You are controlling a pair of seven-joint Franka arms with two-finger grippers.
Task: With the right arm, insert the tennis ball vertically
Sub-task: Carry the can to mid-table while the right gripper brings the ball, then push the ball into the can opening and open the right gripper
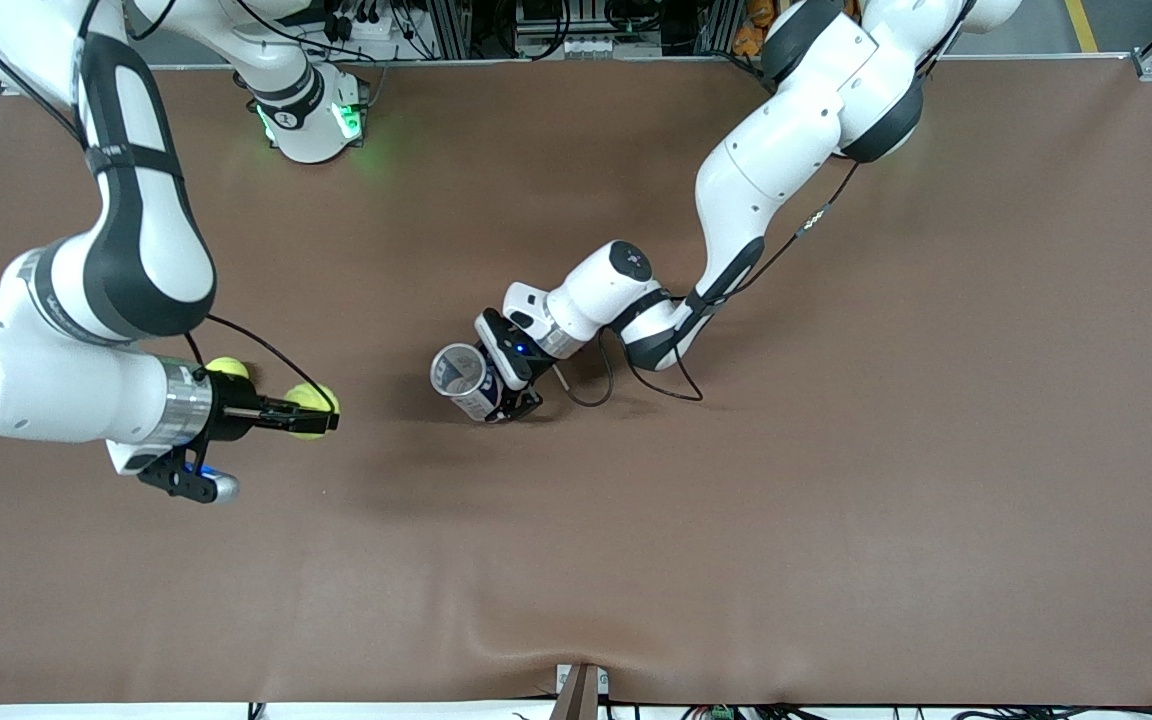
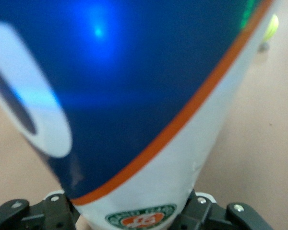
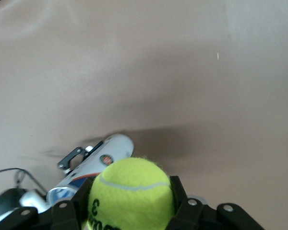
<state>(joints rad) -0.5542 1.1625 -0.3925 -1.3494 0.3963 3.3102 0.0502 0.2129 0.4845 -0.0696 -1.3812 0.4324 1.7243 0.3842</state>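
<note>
My right gripper (image 1: 314, 412) is shut on a yellow-green tennis ball (image 1: 308, 408) above the table, toward the right arm's end. In the right wrist view the tennis ball (image 3: 132, 189) sits between the black fingers (image 3: 185, 203) of the right gripper (image 3: 132, 203). A blue, white and orange ball can (image 1: 466, 382) stands tilted mid-table, its open mouth (image 1: 457, 369) upward, with my left gripper (image 1: 498, 398) shut on it. The can (image 2: 134, 96) fills the left wrist view, clamped in the left gripper (image 2: 134, 213). The can (image 3: 98, 165) also shows past the held ball in the right wrist view.
A second tennis ball (image 1: 228, 368) lies on the brown table (image 1: 736, 520), partly hidden by the right arm's wrist. The left arm's cable (image 1: 636, 375) loops on the table beside the can. The right arm's base (image 1: 311, 120) stands at the table's edge farthest from the front camera.
</note>
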